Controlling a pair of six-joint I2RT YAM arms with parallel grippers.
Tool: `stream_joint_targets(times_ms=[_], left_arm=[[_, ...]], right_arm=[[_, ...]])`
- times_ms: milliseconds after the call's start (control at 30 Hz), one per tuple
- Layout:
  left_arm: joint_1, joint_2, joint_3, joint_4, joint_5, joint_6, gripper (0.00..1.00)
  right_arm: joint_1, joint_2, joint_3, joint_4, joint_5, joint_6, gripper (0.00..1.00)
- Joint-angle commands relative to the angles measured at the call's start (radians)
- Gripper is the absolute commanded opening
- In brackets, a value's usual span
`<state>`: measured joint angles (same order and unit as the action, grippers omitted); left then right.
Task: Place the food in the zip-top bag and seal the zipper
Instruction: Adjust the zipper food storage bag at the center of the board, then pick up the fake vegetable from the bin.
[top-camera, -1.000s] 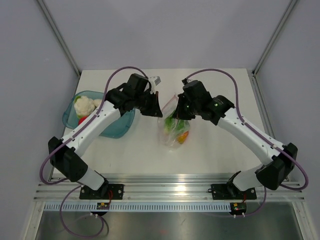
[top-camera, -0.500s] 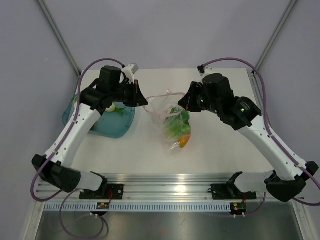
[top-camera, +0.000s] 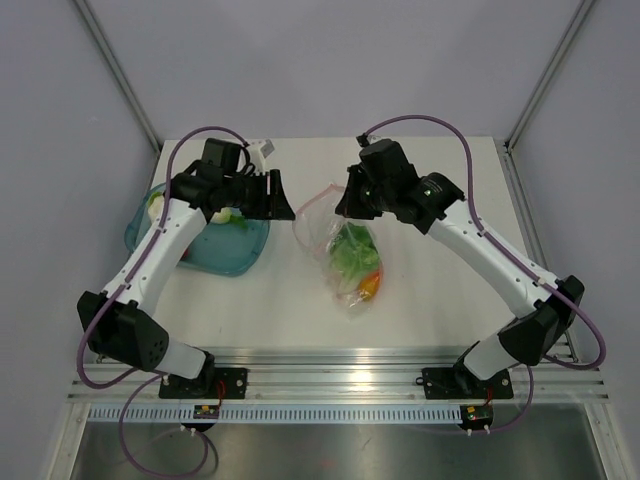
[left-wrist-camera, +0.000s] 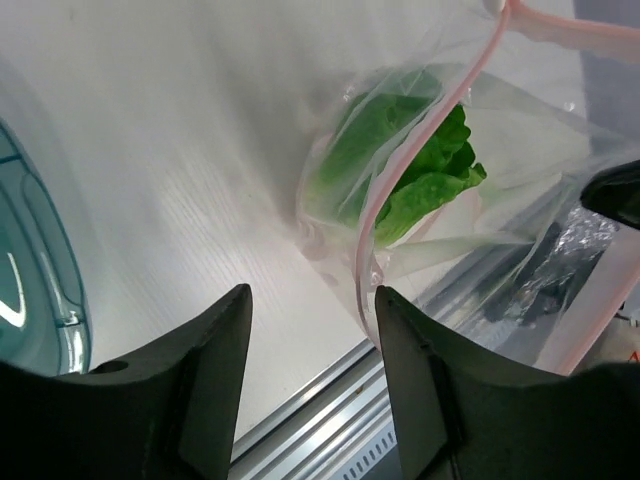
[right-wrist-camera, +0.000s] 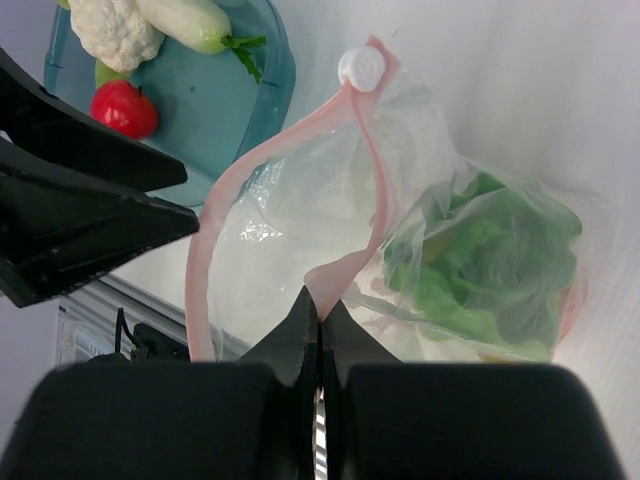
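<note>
Green food (right-wrist-camera: 480, 250) in zip-top bag (right-wrist-camera: 300, 210), right gripper (right-wrist-camera: 320, 300) tight on zipper (right-wrist-camera: 205, 220); left gripper (left-wrist-camera: 312, 300) spread

Teal bowl (top-camera: 238, 258) partly beneath left arm (top-camera: 165, 255); right side of zip-top bag (left-wrist-camera: 520, 150) outside left wrist view.

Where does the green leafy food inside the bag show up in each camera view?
Top external: green leafy food at centre, inside the zip-top bag.
Left wrist: upper right of centre, seen through the plastic.
Right wrist: right of centre.
Shared landmark: the pink zipper, running close to the leaves in all three.
</note>
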<state>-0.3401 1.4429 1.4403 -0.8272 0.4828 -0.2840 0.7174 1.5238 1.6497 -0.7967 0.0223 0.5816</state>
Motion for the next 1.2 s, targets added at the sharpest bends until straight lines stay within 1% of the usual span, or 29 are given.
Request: stream_joint_targets(times_ms=[0,67,100,167,200,267,300,333,400,433,567,600,633,767,833,867,933,967,1000,1067,1167], left_arm=[[0.094,-0.035,0.069,0.008,0.010,0.000,0.56],[0.140,-0.062,0.065,0.005,0.007,-0.012,0.56],[0.183,-0.071,0.055,0.007,0.002,-0.021,0.56],[0.219,-0.088,0.051,0.007,-0.033,-0.030,0.59],[0.251,-0.093,0.042,0.008,-0.041,-0.043,0.63],[0.297,-0.102,0.026,0.033,-0.049,-0.061,0.63],[0.309,-0.105,0.005,0.045,-0.061,-0.088,0.64],[0.320,-0.101,-0.004,0.066,-0.082,-0.105,0.71],[0.340,-0.087,-0.030,0.089,-0.168,-0.148,0.75],[0.340,-0.078,-0.067,0.123,-0.244,-0.164,0.78],[0.395,-0.016,-0.167,0.246,-0.323,-0.237,0.79],[0.395,0.000,-0.187,0.305,-0.354,-0.253,0.80],[0.397,0.016,-0.199,0.327,-0.396,-0.264,0.82],[0.401,0.099,-0.210,0.399,-0.478,-0.287,0.87],[0.401,0.140,-0.213,0.441,-0.558,-0.293,0.88],[0.403,0.157,-0.213,0.451,-0.570,-0.299,0.88],[0.401,0.207,-0.208,0.485,-0.581,-0.307,0.87],[0.403,0.224,-0.205,0.497,-0.582,-0.311,0.86],[0.403,0.244,-0.192,0.508,-0.589,-0.314,0.83],[0.408,0.307,-0.179,0.510,-0.613,-0.333,0.81],[0.414,0.361,-0.175,0.537,-0.615,-0.359,0.80]], right_arm=[[0.007,0.021,0.036,0.094,-0.018,0.024,0.00],[0.007,0.025,0.027,0.112,-0.018,0.027,0.00],[0.005,0.026,0.024,0.126,-0.018,0.026,0.00],[0.007,0.030,0.022,0.136,-0.050,0.020,0.00],[0.005,0.033,0.021,0.139,-0.054,0.018,0.00],[0.005,0.035,0.021,0.145,-0.065,0.006,0.00],[0.007,0.033,0.019,0.146,-0.068,0.003,0.00],[0.007,0.033,0.016,0.151,-0.077,0.001,0.00],[0.005,0.026,0.009,0.162,-0.088,-0.009,0.00],[0.007,0.021,-0.002,0.166,-0.102,-0.011,0.00],[0.005,-0.005,-0.036,0.191,-0.137,-0.020,0.00],[0.005,-0.010,-0.048,0.197,-0.142,-0.022,0.00],[0.005,-0.014,-0.054,0.198,-0.145,-0.020,0.00],[0.007,-0.040,-0.076,0.202,-0.144,-0.023,0.00],[0.007,-0.050,-0.085,0.202,-0.145,-0.020,0.00],[0.005,-0.054,-0.090,0.203,-0.147,-0.019,0.00],[0.007,-0.057,-0.099,0.205,-0.148,-0.014,0.00],[0.007,-0.056,-0.102,0.205,-0.148,-0.014,0.00],[0.007,-0.056,-0.108,0.205,-0.150,-0.012,0.00],[0.005,-0.054,-0.111,0.199,-0.148,-0.014,0.00],[0.005,-0.057,-0.113,0.188,-0.144,-0.012,0.00]])
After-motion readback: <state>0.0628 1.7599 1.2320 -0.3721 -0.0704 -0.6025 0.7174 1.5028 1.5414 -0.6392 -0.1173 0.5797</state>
